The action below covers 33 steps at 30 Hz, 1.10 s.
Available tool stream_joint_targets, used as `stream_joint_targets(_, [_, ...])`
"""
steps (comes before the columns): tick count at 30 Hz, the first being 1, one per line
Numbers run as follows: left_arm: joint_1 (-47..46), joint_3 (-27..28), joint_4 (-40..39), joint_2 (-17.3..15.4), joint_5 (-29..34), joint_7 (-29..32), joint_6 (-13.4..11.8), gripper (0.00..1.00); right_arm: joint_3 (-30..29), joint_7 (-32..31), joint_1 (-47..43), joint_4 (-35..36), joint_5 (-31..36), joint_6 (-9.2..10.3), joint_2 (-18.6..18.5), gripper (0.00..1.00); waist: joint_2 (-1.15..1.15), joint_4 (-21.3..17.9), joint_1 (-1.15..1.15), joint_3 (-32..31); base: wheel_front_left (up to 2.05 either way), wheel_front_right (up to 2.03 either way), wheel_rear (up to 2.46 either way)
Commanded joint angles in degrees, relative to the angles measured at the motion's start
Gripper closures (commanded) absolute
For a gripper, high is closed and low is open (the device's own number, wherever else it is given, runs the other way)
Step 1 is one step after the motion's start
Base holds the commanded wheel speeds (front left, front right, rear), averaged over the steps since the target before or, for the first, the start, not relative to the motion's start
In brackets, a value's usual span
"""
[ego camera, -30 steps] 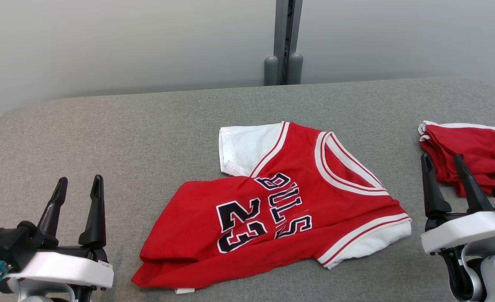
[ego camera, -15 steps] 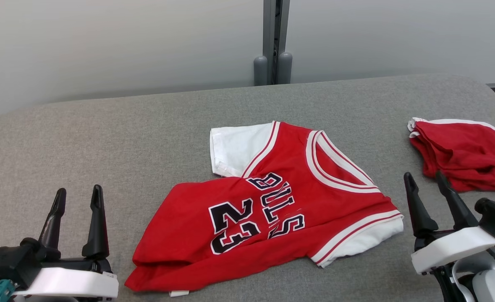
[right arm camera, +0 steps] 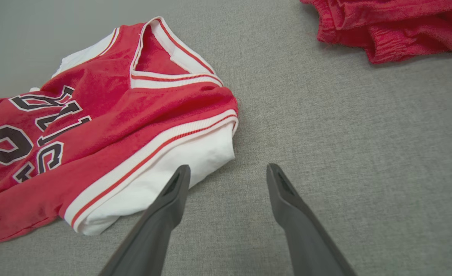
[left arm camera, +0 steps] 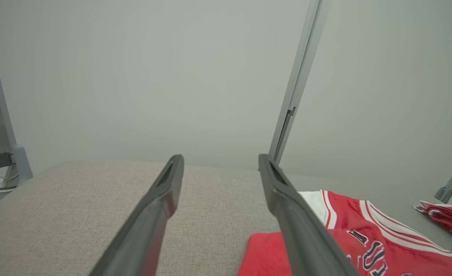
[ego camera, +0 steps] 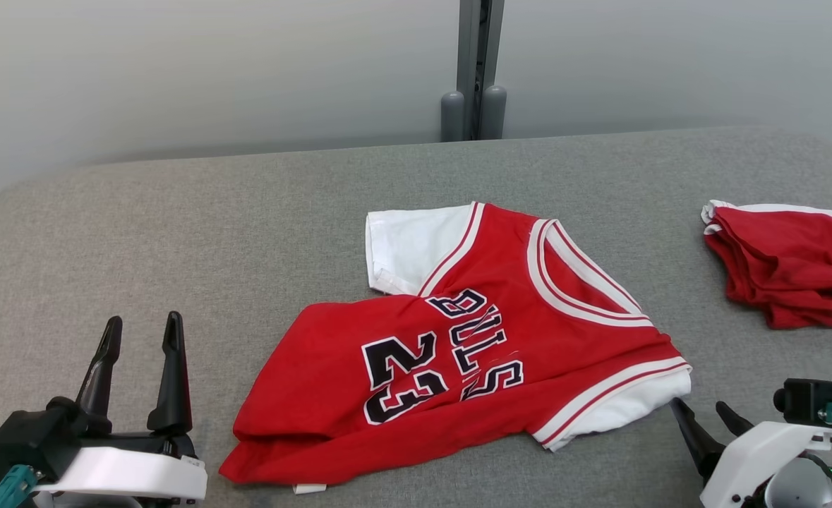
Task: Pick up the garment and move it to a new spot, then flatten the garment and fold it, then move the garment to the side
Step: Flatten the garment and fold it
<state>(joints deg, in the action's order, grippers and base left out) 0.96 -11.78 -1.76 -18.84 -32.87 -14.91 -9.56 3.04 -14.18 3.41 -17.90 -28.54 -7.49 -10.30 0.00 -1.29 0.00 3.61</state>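
One rumpled red-and-white jersey (ego camera: 472, 339)

On the table (ego camera: 176, 233), the jersey (ego camera: 472, 339) lies left of a bundled garment (ego camera: 790, 268).

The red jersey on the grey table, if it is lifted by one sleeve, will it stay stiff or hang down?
It will probably hang limp: the jersey already lies creased and folded over itself. It looks thin, so likely light. Its sleeve lies flat on the cloth-covered table, so pinching only one layer may be hard.
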Motion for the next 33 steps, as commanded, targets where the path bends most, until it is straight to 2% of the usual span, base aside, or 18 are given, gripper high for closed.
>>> stream_joint_targets(1, [-1.1, 0.0, 0.1, -0.1, 0.1, -0.1, 0.4, 0.00, -0.3, -0.8, 1.0, -0.7, -0.5, -0.01, 0.3, 0.00, 0.00, 0.2, 0.00, 0.3, 0.00, 0.00, 0.00])
stream_joint_targets(12, [-2.5, -1.3, 0.9, 0.1, 0.0, 0.6, 0.9, 0.00, -1.3, -3.6, 5.0, -6.1, -1.9, -0.01, 2.5, 0.00, 0.00, 2.1, 0.00, 1.9, 0.00, 0.00, 0.00])
stream_joint_targets(14, [-2.7, -1.7, 1.2, 0.3, 0.0, 0.6, 0.9, 0.00, -1.3, -3.2, 5.7, -6.5, -2.5, -0.01, 2.7, 0.58, 0.00, 2.5, 0.00, 2.0, 0.00, 0.00, 0.00])
stream_joint_targets(15, [-2.7, -1.8, 1.3, 0.4, 0.0, 0.6, 0.9, 0.00, -1.2, -2.8, 5.9, -6.6, -2.8, -0.01, 2.7, 1.00, 0.00, 2.8, 0.00, 2.1, 0.00, 0.00, 0.00])
stream_joint_targets(20, [-3.0, -2.7, 2.3, 1.0, -0.2, 0.5, 1.3, 0.00, 0.0, -0.6, 6.9, -5.1, -5.0, -0.01, 1.9, 1.00, 0.00, 4.2, 0.00, 1.8, 0.00, 0.00, 0.00])
stream_joint_targets(26, [-3.6, -3.8, 3.3, 2.4, 0.0, 0.2, 1.9, 0.00, 1.5, 0.5, 8.4, 0.1, -7.4, -0.02, 0.1, 1.00, 0.00, 7.1, 0.00, 1.5, 0.00, 0.00, 0.00])
stream_joint_targets(31, [-4.3, -4.9, 4.7, 3.9, 0.2, 0.1, 3.0, 0.00, 3.7, -1.0, 12.3, 1.5, -7.3, -0.01, -1.3, 1.00, 0.00, 9.6, 0.00, 1.9, 0.00, 0.00, 0.00])
stream_joint_targets(33, [-5.0, -5.4, 5.7, 4.7, 0.4, 0.0, 3.6, 0.00, 4.6, -2.8, 16.0, -0.5, -7.6, -0.02, -0.7, 1.00, 0.00, 11.0, 0.00, 2.6, 0.00, 0.00, 0.00])
